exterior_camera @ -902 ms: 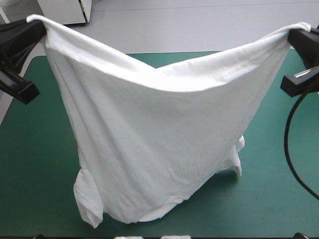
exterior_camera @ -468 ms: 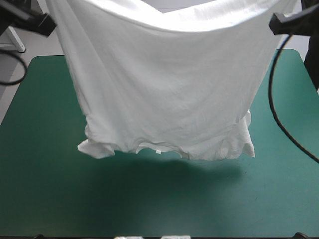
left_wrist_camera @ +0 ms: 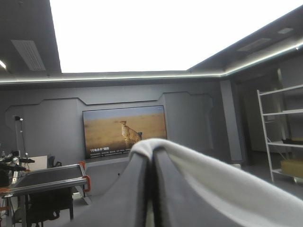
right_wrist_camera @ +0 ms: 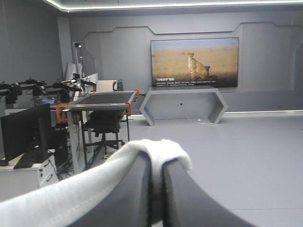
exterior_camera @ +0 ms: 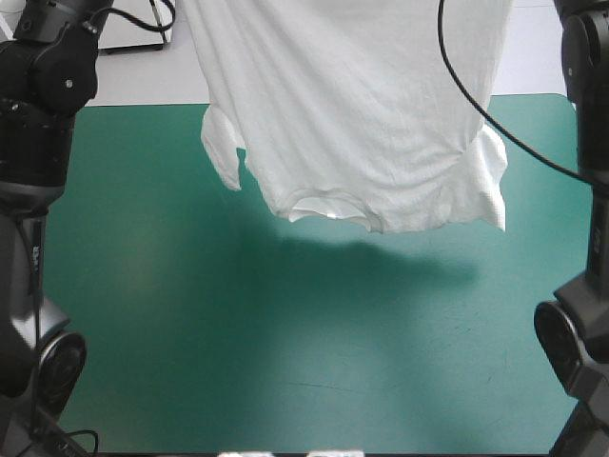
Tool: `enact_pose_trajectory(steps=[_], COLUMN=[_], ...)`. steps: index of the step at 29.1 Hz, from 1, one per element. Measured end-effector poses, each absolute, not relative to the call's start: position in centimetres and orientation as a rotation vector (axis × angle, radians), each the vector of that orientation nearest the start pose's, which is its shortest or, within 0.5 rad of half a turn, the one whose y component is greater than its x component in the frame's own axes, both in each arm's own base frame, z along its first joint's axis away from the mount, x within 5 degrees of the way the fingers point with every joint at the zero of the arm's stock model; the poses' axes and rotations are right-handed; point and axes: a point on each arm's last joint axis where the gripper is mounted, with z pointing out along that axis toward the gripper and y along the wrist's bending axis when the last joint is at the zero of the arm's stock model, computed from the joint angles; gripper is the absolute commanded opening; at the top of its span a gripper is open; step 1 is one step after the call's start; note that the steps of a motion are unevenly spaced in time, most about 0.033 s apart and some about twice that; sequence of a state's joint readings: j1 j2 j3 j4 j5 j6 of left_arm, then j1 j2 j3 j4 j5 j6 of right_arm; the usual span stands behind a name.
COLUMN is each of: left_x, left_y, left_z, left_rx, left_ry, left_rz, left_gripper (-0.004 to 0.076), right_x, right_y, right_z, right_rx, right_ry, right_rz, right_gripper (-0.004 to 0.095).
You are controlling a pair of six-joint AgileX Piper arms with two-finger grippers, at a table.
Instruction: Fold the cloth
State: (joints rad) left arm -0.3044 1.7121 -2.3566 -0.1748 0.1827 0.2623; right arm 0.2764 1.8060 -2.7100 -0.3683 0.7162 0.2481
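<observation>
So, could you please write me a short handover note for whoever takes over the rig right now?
Left tool: shut on the T-shirt, with cloth bunched over its tips.
Right tool: shut on the T-shirt in the same way.
T-shirt: hanging spread between the two raised arms, neck opening and sleeves lowest. It looks clear of the teal-green cover, with its shadow below it.
Done: the shirt is picked up and held open in the air.
To do: probably lay it flat on the cover, then make the folds. No fold shows yet.
</observation>
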Motion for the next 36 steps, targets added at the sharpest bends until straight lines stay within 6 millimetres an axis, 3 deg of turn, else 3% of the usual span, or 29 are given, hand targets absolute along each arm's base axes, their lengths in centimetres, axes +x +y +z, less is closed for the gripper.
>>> enact_pose_trajectory(steps=[4, 6, 13, 17, 21, 26, 30, 33, 34, 36], left_x=[34.7, 36.3, 40.5, 41.0, 41.3, 41.2, 40.7, 40.9, 41.4, 41.6], left_y=[-8.6, -7.7, -7.7, -8.1, -8.2, -7.8, -7.7, -7.4, -7.0, -6.9], left_z=[62.4, 61.9, 58.8, 57.6, 55.4, 52.6, 51.3, 50.0, 49.0, 48.1], left_rx=[0.149, 0.11, 0.135, 0.212, 0.313, 0.366, 0.373, 0.36, 0.318, 0.298], left_ry=[0.96, 0.949, 1.051, 1.18, 1.421, 1.734, 1.889, 2.006, 2.055, 2.101], left_rz=[-0.24, -0.272, -0.292, -0.274, -0.294, -0.357, -0.402, -0.436, -0.471, -0.511], left_gripper=[-0.0009, -0.0009, -0.001, -0.001, -0.001, -0.001, -0.001, -0.001, -0.001, -0.001], right_x=[35.4, 37.0, 38.8, 39.8, 41.2, 41.6, 41.6, 41.9, 41.8, 41.5], right_y=[4.5, 3.4, 1.8, 2.1, 2.7, 3.0, 3.1, 3.2, 3.2, 3.3], right_z=[61.2, 60.4, 59.3, 57.9, 55.1, 53.1, 51.7, 49.4, 47.4, 45.7], right_rx=[0.021, 0.031, 0.021, -0.013, -0.063, -0.093, -0.101, -0.1, -0.103, -0.111], right_ry=[1.286, 1.284, 1.276, 1.379, 1.582, 1.739, 1.851, 1.989, 2.097, 2.192], right_rz=[0.149, 0.161, 0.184, 0.203, 0.234, 0.243, 0.26, 0.27, 0.277, 0.284], right_gripper=[-0.0017, -0.0017, -0.0017, -0.0017, -0.0017, -0.0017, -0.0017, -0.0017, -0.0017, -0.0017])
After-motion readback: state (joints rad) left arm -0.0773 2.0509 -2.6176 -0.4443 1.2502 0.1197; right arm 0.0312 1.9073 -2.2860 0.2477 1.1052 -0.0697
